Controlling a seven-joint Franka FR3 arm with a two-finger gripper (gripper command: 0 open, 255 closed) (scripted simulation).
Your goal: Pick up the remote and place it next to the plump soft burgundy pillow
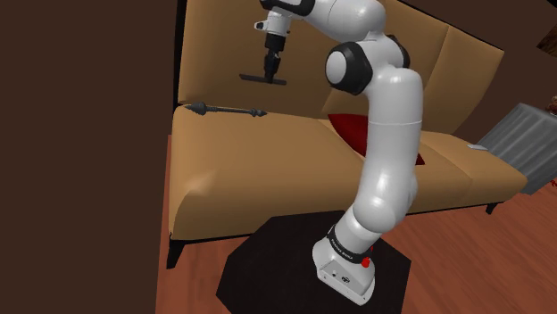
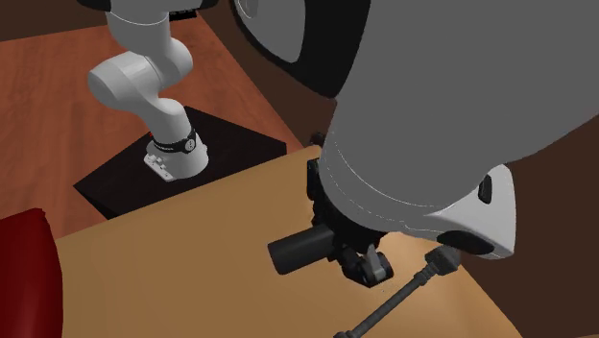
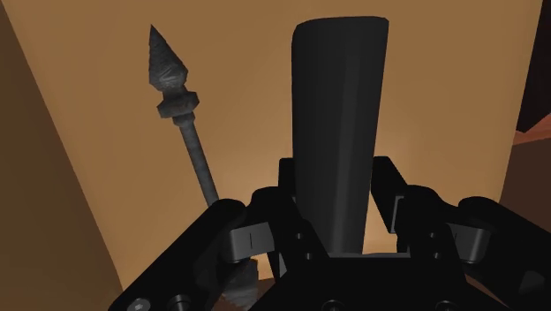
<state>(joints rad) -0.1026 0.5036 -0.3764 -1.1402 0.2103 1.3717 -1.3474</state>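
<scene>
In the shoulder view I see the gripper (image 1: 270, 70) up near the top centre, pointing down with the flat black remote (image 1: 263, 80) pinched at its tip. The remote hangs clear above the tan sofa (image 1: 259, 169) seat, in front of the backrest. A dark spear-tipped rod (image 1: 223, 110) lies on the seat just below it, and the burgundy pillow (image 1: 346, 129) sits to the right, half behind my arm and apart from the remote. The second exterior view puts the pillow (image 2: 24, 278) at lower left and the rod (image 2: 398, 300) at lower right, well apart. In the wrist view the fingers (image 3: 269, 216) press both sides of the remote (image 3: 340, 97), narrowed to its width, with the rod (image 3: 181, 106) beside it.
</scene>
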